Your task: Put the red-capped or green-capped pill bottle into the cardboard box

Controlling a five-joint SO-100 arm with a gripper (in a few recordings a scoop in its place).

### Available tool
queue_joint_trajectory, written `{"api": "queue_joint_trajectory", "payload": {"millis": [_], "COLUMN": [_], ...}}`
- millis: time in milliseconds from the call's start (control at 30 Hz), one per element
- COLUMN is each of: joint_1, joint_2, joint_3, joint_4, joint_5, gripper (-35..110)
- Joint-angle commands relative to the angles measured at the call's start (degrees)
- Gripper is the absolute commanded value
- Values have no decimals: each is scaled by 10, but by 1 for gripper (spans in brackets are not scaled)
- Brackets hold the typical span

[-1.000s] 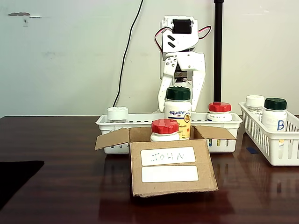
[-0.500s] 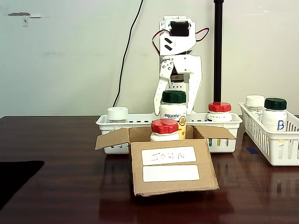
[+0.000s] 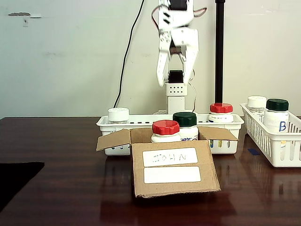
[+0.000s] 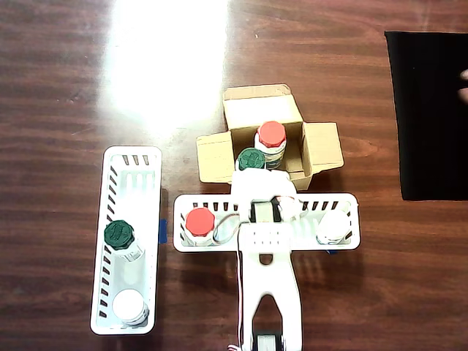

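Note:
The green-capped pill bottle [image 3: 185, 123] stands upright inside the cardboard box [image 3: 171, 183], its cap just above the rim, right of a red-capped bottle [image 3: 165, 130]. From overhead, the green cap [image 4: 251, 159] and the red cap [image 4: 272, 134] sit side by side between the box's spread flaps [image 4: 256, 107]. My gripper [image 3: 177, 79] hangs well above the box, slanting steeply down. It is open and holds nothing. The white arm [image 4: 267, 241] reaches over the basket toward the box.
A white slotted basket [image 3: 110, 123] behind the box holds a white-capped bottle [image 3: 118, 114] and a red-capped one [image 3: 221, 111]. Another basket [image 3: 277, 146] at the right holds a white-capped bottle and a green-capped bottle marked "B" [image 3: 276, 115]. A black pole [image 3: 219, 52] stands behind. A black mat [image 4: 431, 110] lies aside.
The gripper lowered the green-capped bottle into the box, let it go and rose well above it. The bottle now stands low in the box beside the red-capped one.

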Motion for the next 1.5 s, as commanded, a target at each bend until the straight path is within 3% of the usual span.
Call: {"api": "queue_joint_trajectory", "payload": {"millis": [0,100,233,733,1000,1467], "joint_1": [17,26,21,-20,-94,-221], "joint_2": [149,229,337,802,838,907], "joint_3": [5,18,89,485,578,749], "joint_4": [93,147,177,200,172,24], "joint_5": [13,28,12,-5,-52,-138], "gripper": [7,-6,2,1,1,1]}}
